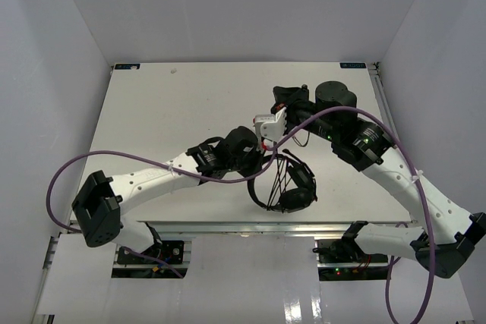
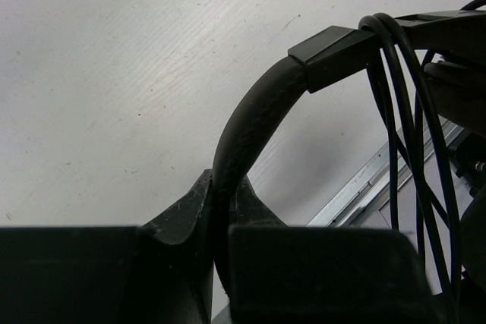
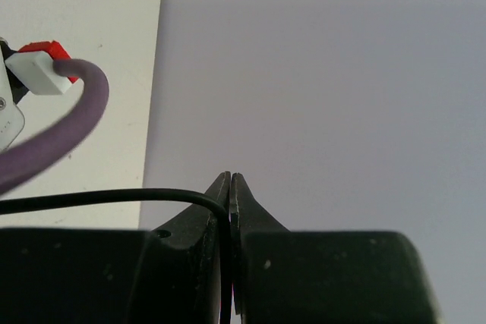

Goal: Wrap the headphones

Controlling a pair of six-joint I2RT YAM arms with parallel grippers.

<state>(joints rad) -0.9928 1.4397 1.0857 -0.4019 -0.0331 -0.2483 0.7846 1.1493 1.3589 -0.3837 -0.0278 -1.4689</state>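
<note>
Where the table nears its front edge, clamps the headphones by the headband in the clenched left gripper. Pinches the cable in the closed right gripper, with strands looped over the headband.

1. The headphones are near the table's front edge, between my arms.
2. My left gripper clasps the headband from the left.
3. My right gripper, behind them, pinches the cable.
</note>
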